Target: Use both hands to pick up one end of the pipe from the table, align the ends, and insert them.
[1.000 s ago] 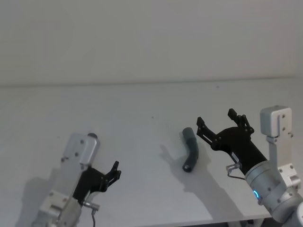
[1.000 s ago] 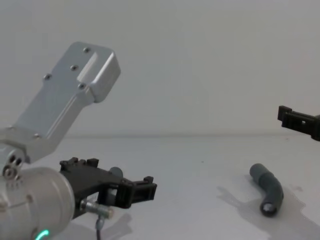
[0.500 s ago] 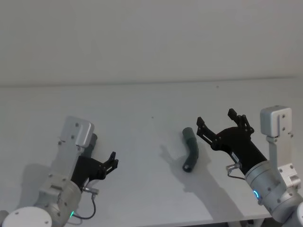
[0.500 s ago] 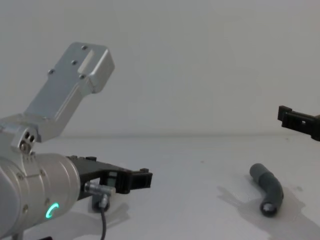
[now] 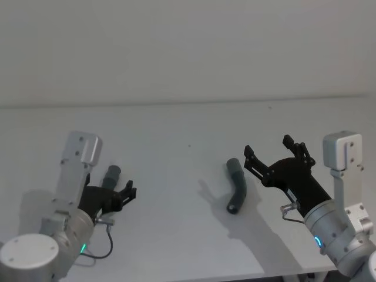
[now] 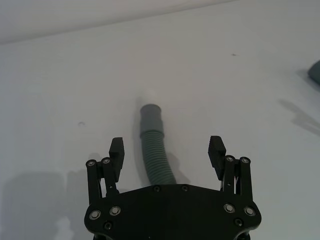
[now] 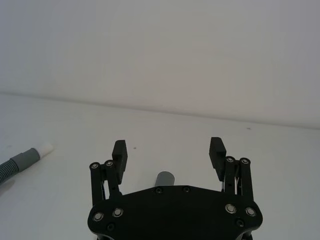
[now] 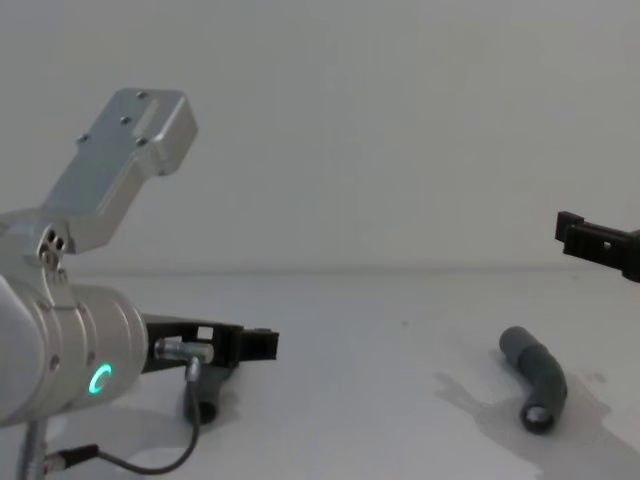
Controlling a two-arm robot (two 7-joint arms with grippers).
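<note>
- The left black plastic two-fingered pincer (image 5: 124, 194) is spread wide and sits low over the left side of the plain whitish-grey tabletop (image 5: 176, 135)
- Its fingers stand either side of the dark grey ribbed tube piece (image 6: 156, 147); neither finger touches it, so nothing is gripped yet
- This tube piece lies flat, with its smooth grey cuff (image 6: 149, 117) and narrower white tip (image 6: 149, 95) pointing away from the pincer's palm
- Straddling the ribbed middle leaves that end free, which I judge to be the reason for the approach: the tip has to stay exposed if it is to enter the other piece
- The right black two-fingered pincer (image 5: 268, 145) is likewise spread and holds nothing; it hovers above the tabletop on the robot's right, raised clear of the surface in the chest view
- The second dark grey bent tube piece (image 5: 237, 188) lies on the tabletop right of centre, just beside the right pincer and well apart from the first piece
- Its open mouth faces the robot, and in the right wrist view one cuff shows between the spread fingers, so the pincer seems lined up along it
- My reading is that the left grasp is the step in hand, and the joining ends are far from aligned
</note>
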